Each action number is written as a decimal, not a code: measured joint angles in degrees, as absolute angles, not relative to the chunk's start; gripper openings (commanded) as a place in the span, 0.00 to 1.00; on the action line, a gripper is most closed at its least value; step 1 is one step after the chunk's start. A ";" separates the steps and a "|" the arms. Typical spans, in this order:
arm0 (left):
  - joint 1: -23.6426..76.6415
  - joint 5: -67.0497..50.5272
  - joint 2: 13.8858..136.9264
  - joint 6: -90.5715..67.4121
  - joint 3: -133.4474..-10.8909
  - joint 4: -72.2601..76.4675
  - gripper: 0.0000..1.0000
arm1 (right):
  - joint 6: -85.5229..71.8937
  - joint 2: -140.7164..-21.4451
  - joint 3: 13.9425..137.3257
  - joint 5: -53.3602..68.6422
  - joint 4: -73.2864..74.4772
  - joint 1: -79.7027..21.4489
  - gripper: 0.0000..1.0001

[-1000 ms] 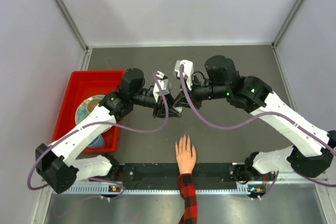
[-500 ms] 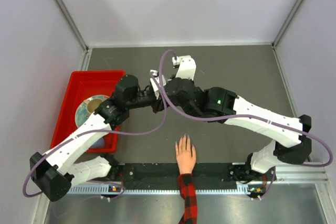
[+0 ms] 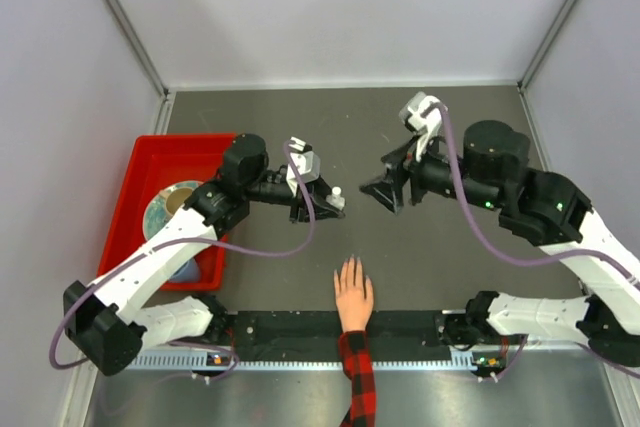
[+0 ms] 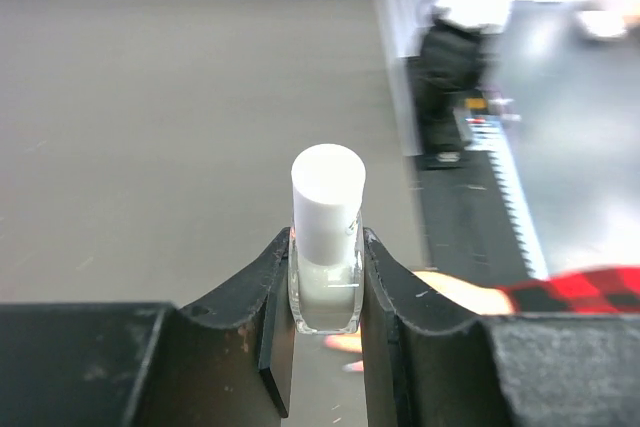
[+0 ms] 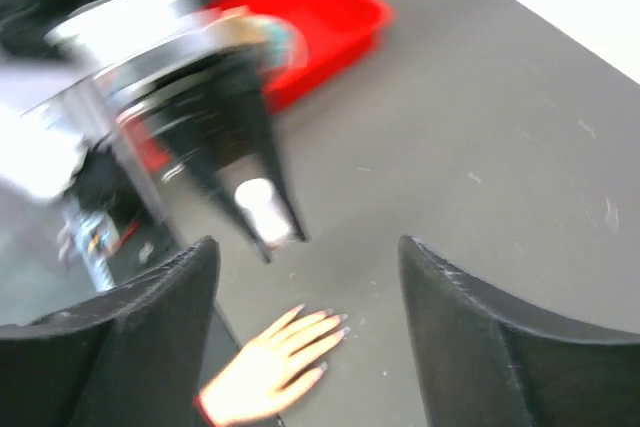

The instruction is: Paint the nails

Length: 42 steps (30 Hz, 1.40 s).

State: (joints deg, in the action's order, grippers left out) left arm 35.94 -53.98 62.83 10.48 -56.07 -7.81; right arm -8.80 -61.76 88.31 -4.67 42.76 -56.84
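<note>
A light-skinned hand [image 3: 353, 293] in a red-and-black plaid sleeve lies flat at the table's near edge, fingers pointing away. The nails [image 3: 350, 263] are tiny and pale; the right wrist view shows them at the fingertips [image 5: 338, 322]. My left gripper [image 3: 322, 203] is shut on a small clear glass bottle [image 4: 326, 287] with a white cap [image 4: 328, 192], held above the table just beyond the hand. My right gripper [image 3: 378, 193] stands open a little to the bottle's right, facing it, holding nothing. Its wrist view shows its gripper [image 5: 305, 243] wide apart, with the bottle's cap [image 5: 260, 209] beyond it.
A red tray [image 3: 160, 157] sits at the left with a round dish [image 3: 170, 205] in it. White walls close in the table on three sides. A black rail [image 3: 290, 332] runs along the near edge under the wrist.
My right arm, which met the left gripper at the bottle, has swung back to the right and its jaws have opened. The left gripper keeps the capped bottle. The hand has not moved.
</note>
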 measured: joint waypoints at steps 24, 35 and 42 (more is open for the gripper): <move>35.94 -74.35 68.55 7.38 -58.78 -8.23 0.00 | 13.89 -70.35 86.37 34.68 42.85 -51.94 0.28; 36.12 -67.22 67.57 7.99 -58.78 -10.07 0.00 | 11.16 -72.29 87.74 30.41 43.51 -51.22 0.00; 36.60 -42.35 64.27 7.97 -56.80 -11.64 0.00 | -11.66 -71.81 81.41 -18.63 34.57 -65.84 0.00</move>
